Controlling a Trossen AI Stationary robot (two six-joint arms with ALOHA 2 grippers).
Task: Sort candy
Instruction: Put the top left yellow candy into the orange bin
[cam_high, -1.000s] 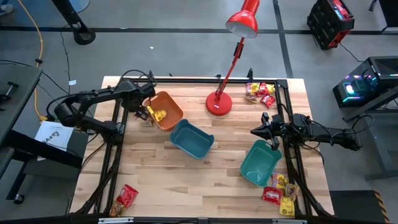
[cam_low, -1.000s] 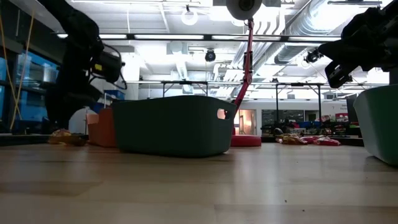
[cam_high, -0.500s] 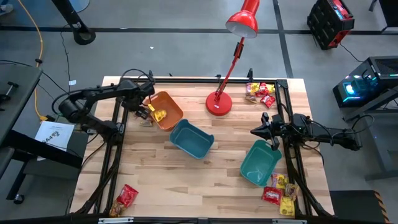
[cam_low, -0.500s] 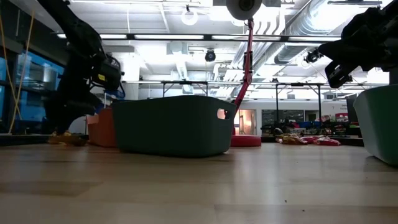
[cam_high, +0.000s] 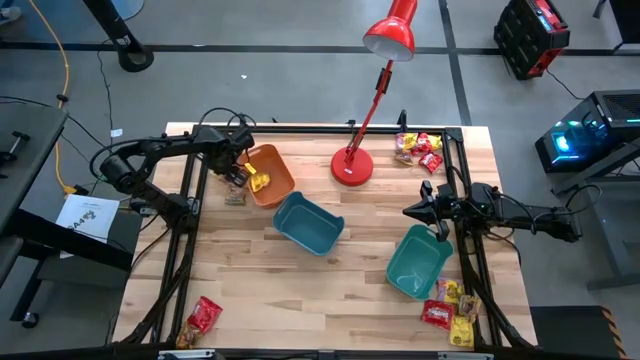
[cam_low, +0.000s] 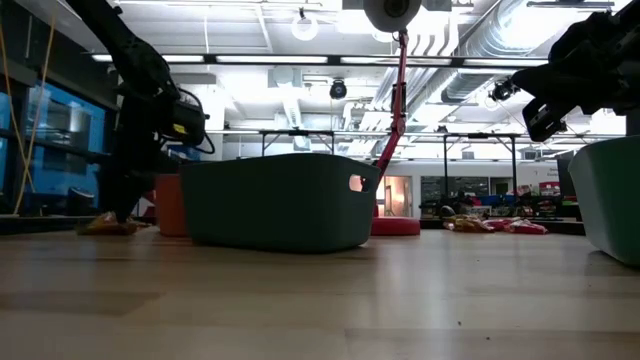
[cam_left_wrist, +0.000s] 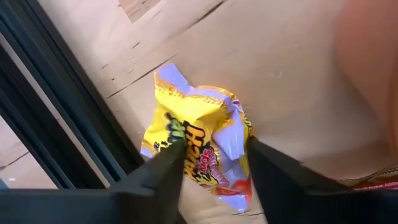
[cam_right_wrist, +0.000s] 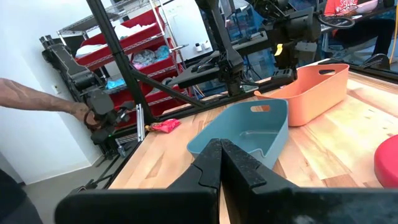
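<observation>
High view: left gripper (cam_high: 239, 177) sits upper left, at the orange bin's (cam_high: 276, 186) left rim; yellow candy (cam_high: 258, 182) lies inside the bin. Right gripper (cam_high: 416, 211) idles right of centre.
Left wrist view: fingers (cam_left_wrist: 163, 172) apart, straddling a yellow packet (cam_left_wrist: 199, 144) on wood beside the black frame rail (cam_left_wrist: 56, 112).
Right wrist view: fingers (cam_right_wrist: 214, 163) together.

a pale wooden surface (cam_high: 300, 280) stands on a grey floor (cam_high: 300, 70) crossed by dark lines. a red desk lamp (cam_high: 375, 90) sits at its far edge. beyond the surface, red wire shelves (cam_right_wrist: 137, 50) line a white wall (cam_right_wrist: 25, 74), and long ceiling lights (cam_low: 270, 58) glow overhead.
</observation>
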